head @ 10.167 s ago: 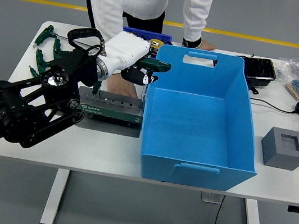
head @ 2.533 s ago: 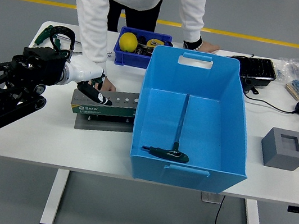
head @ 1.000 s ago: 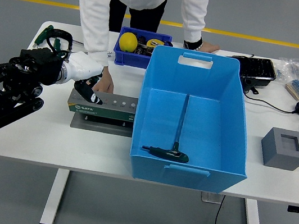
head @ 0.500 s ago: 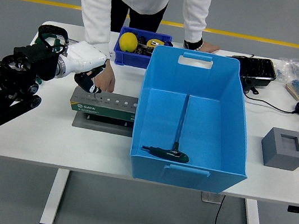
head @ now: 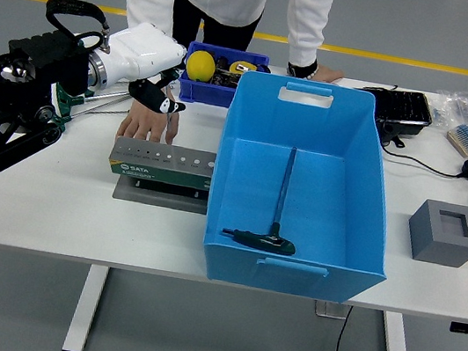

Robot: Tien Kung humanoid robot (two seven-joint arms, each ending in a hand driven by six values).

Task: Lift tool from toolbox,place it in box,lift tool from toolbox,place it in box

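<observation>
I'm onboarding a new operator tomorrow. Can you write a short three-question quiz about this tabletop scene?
1. True or false: a T-handle tool lies inside the blue box.
2. What steadies the tool holder? A) the left hand B) a person's hand C) nothing
3. Fill in: the yellow ball sits in the small blue ____.

Key: 1 true; 2 B; 3 bin.

Toolbox [head: 162, 165], green, at 9 o'clock of the blue box [head: 302, 186]: front face reads "SATA"; no other legible print.
</observation>
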